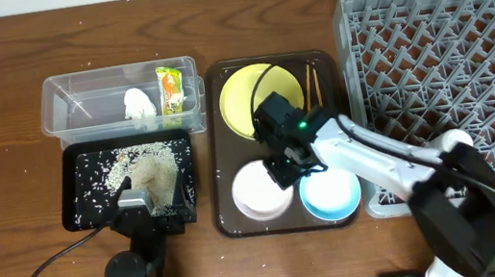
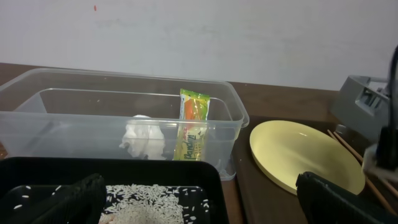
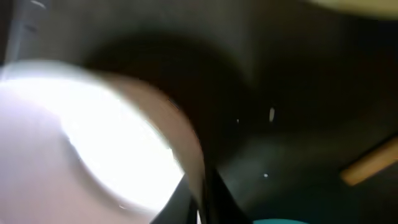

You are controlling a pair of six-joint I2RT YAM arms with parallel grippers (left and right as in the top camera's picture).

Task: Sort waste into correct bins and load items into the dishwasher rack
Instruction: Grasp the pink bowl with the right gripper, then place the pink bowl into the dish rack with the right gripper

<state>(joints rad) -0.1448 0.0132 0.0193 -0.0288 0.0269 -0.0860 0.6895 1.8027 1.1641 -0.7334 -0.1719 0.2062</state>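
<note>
The clear tub [image 1: 78, 109] holds the paper wad [image 1: 137, 103] and the snack wrapper [image 1: 170, 89]. The black tub [image 1: 71, 192] holds the rice [image 1: 140, 168]. My left gripper [image 1: 136, 208] is open and empty over the black tub's near edge [image 2: 202, 208]. The yellow plate [image 1: 247, 100], chopsticks [image 1: 310, 86], white bowl [image 1: 258, 197] and light-blue bowl [image 1: 333, 194] lie on the brown tray [image 1: 222, 161]. My right gripper [image 1: 282, 166] is low at the white bowl's far right rim. In the blurred right wrist view its fingers [image 3: 202, 199] seem closed on that rim.
The grey dishwasher rack [image 1: 438, 44] stands at the right and shows a white cup in it. The right arm stretches from the front right across the tray's right edge. The left wrist view shows the wad [image 2: 143, 138], wrapper [image 2: 193, 124] and plate [image 2: 298, 155].
</note>
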